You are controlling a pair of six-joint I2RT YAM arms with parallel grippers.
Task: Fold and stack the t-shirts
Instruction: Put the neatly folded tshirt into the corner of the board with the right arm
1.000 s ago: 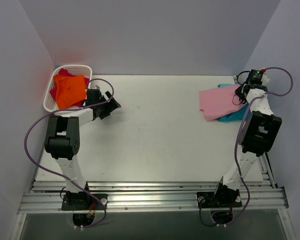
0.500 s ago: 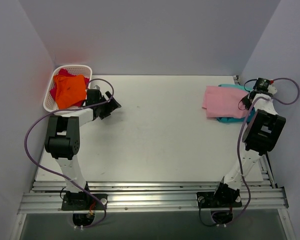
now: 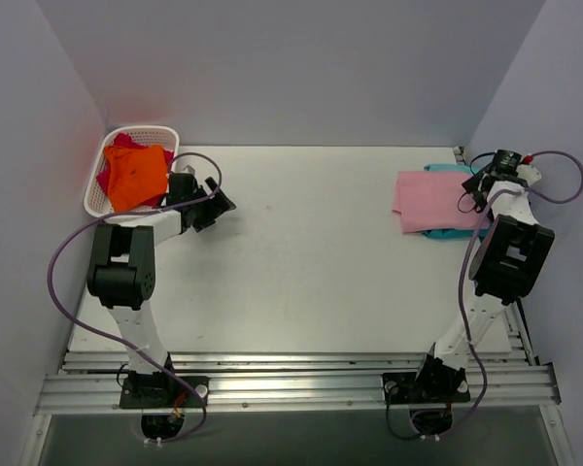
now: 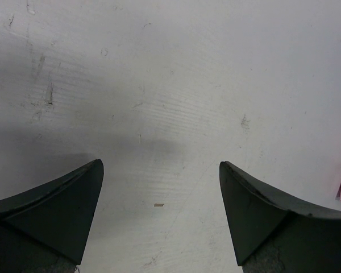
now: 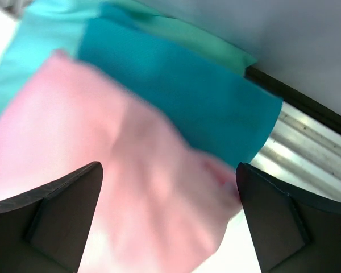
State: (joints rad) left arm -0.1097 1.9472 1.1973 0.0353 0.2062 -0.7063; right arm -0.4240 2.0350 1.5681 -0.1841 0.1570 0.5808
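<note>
A folded light pink t-shirt (image 3: 431,198) lies on top of a teal t-shirt (image 3: 459,231) and a lighter turquoise one (image 3: 445,168) at the table's far right. In the right wrist view the pink t-shirt (image 5: 131,187) fills the space below the wide-apart fingers, with the teal t-shirt (image 5: 187,96) and turquoise t-shirt (image 5: 34,51) under it. My right gripper (image 3: 474,186) hangs open just over the pile's right edge, holding nothing. My left gripper (image 3: 214,204) is open over bare table at the far left, empty.
A white basket (image 3: 97,199) with orange (image 3: 136,175) and red clothes stands in the back left corner, beside the left arm. Grey walls close in the table on three sides. A metal rail (image 5: 307,153) runs along the table's right edge near the pile.
The right gripper pulled the pink t-shirt slightly rightward on the teal pile, then opened and let it go. The left arm has not moved.
</note>
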